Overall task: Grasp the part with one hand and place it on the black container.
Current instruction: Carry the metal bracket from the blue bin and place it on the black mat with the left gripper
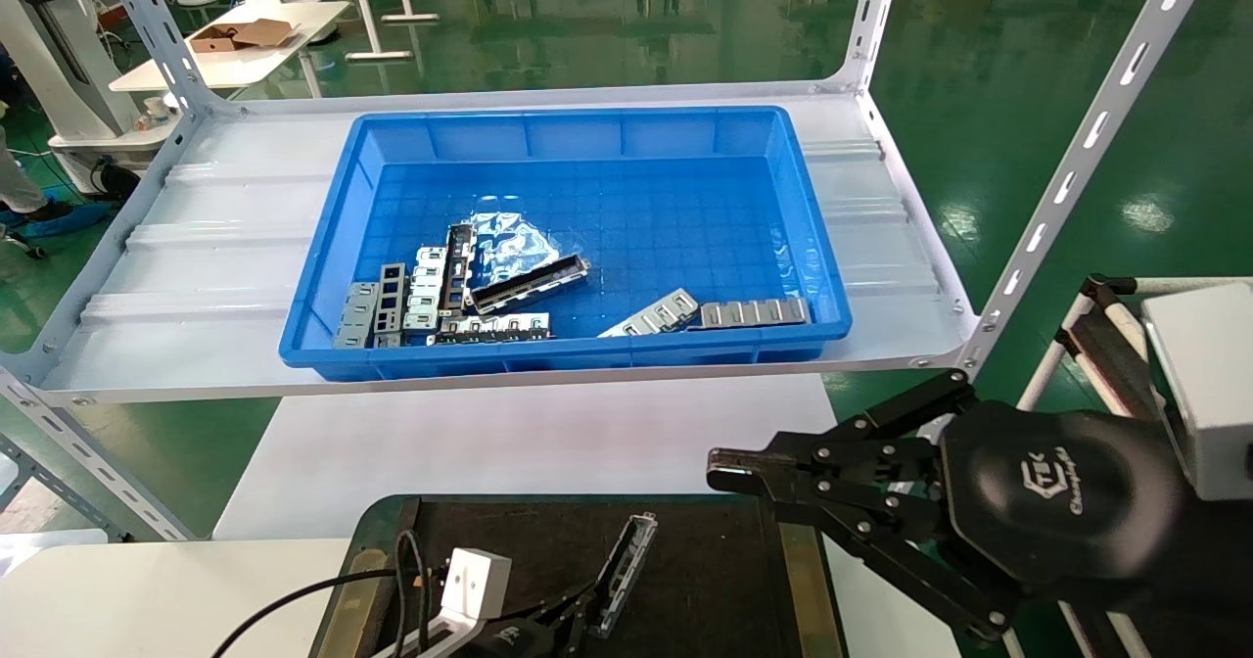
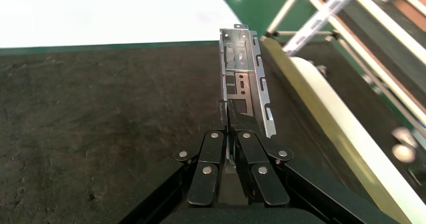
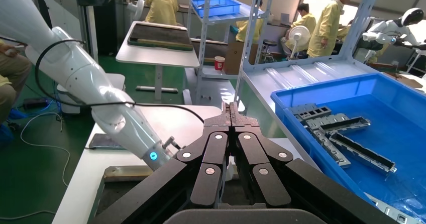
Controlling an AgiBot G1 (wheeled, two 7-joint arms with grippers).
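Part: the long narrow grey metal channel rail with raised side walls and rectangular cutouts (image 2: 244,83) is pinched at one end by the left claw; it juts forward and upward over the tray, with its far end apparently raised off the surface.
Left hand: the black multi-finger claw gripper on the left arm (image 2: 230,133) is low over the tray, fingers clamped on the rail's near end.
Container: the wide shallow brown-black tray with a brass-coloured edge strip (image 1: 705,580) lies directly under the rail, so placing looks nearly done.
Right hand: the black jointed claw on the right arm (image 1: 729,470) hovers high up beyond the tray's right edge, fingers pressed together with nothing between them.
Bin: the blue plastic bin (image 1: 587,129) on the shelf behind holds more grey rails and flat silver strips.
Risk, drop: letting go while the rail is tilted could let it tip, bounce or slide toward the brass strip.
Risk, grip: with only one end held, the rail may pivot in the fingers.
Risk, snag: an opening finger may catch a cutout and drag the rail.
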